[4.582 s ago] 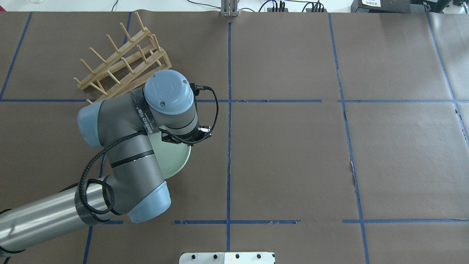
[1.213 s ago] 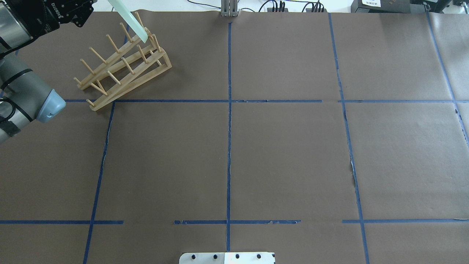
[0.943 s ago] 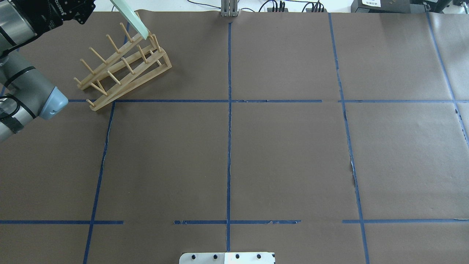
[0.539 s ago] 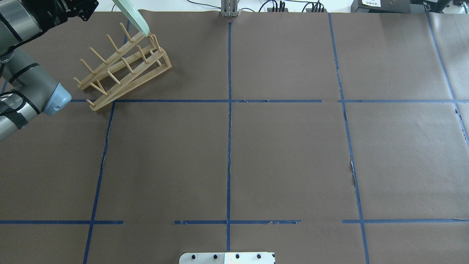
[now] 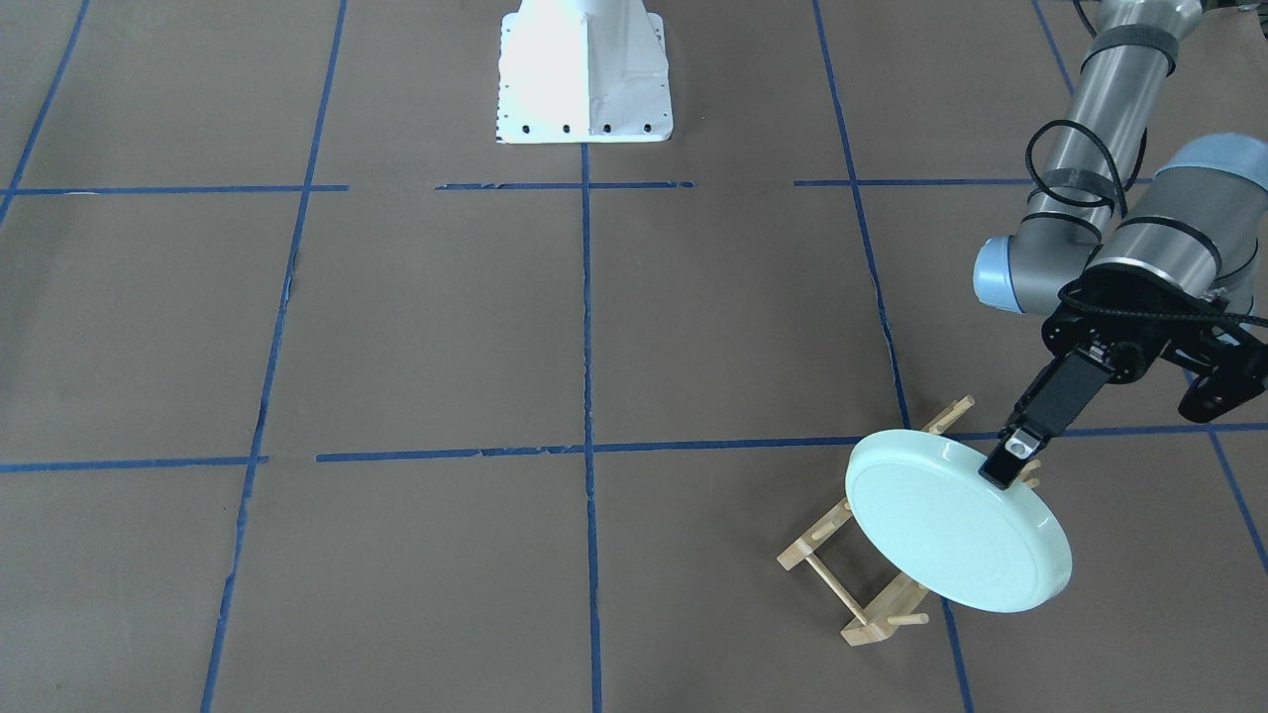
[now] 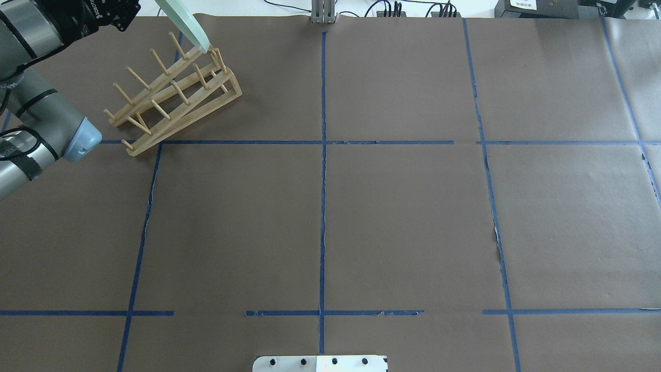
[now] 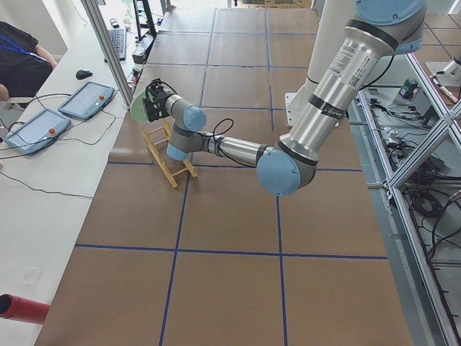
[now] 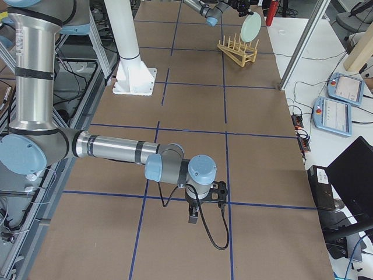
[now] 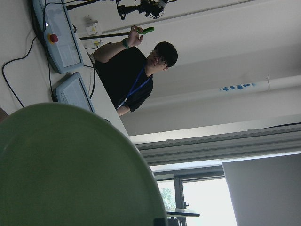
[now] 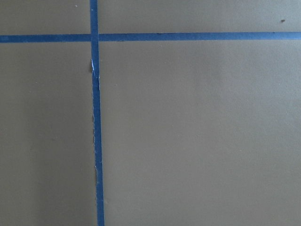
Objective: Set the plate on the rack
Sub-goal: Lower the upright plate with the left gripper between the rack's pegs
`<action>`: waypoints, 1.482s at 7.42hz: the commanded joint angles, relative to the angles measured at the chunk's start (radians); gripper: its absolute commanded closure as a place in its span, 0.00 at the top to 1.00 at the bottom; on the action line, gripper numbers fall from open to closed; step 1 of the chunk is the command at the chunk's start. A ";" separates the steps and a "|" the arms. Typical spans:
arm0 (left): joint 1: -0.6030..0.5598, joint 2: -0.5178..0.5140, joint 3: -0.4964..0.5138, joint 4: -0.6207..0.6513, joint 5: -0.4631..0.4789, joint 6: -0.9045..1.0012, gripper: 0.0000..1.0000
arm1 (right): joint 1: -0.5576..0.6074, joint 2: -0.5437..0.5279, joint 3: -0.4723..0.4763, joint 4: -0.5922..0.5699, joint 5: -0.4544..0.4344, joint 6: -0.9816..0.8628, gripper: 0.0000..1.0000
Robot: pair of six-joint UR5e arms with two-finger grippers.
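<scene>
Carried up off the table toward the rack [image 5: 872,624], the plate [image 5: 956,535] hangs tilted on edge over its end pegs, rim pinched by my left gripper [image 5: 1003,467], jaws closed on it. Seating and release remain, I judge. My right gripper [image 8: 193,214] sits well apart; its jaws I cannot tell.

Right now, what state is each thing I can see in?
rack: standing on the table, pegs up
plate: tilted on edge, held by its rim over one end of the rack
left gripper: shut on the plate's rim
right gripper: low over the table; open or shut, cannot tell
</scene>
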 commanded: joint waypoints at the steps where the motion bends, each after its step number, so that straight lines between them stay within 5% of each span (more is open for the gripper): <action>1: 0.002 -0.010 0.028 0.000 0.001 0.000 0.00 | 0.000 0.000 0.000 0.000 0.000 0.001 1.00; 9: 0.079 -0.022 0.089 -0.002 0.071 0.000 0.01 | 0.000 0.000 0.000 0.000 0.000 0.000 1.00; 10: 0.077 -0.022 0.089 0.000 0.071 0.002 0.99 | 0.000 0.000 0.000 0.000 0.000 0.000 1.00; 11: 0.076 -0.021 0.089 0.000 0.073 0.002 1.00 | 0.000 0.000 0.000 0.000 0.000 0.001 1.00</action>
